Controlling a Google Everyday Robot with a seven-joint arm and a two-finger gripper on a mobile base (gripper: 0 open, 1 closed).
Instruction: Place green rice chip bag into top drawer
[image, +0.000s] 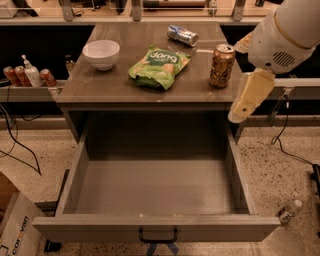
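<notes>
The green rice chip bag (159, 66) lies flat on the middle of the grey cabinet top, with its white "dang" lettering facing up. The top drawer (155, 225) is pulled fully out below it and has nothing inside; its black handle (158, 236) is at the middle of the front panel. My gripper (248, 96) hangs from the white arm (286, 35) at the right, beside the cabinet's right front corner. It is to the right of the bag and the can, and holds nothing.
A gold-brown can (222, 65) stands right of the bag, close to my gripper. A white bowl (101, 53) sits at the left and a silver can (182, 35) lies at the back. Bottles (31, 75) stand on a left shelf; a cardboard box (15, 227) is lower left.
</notes>
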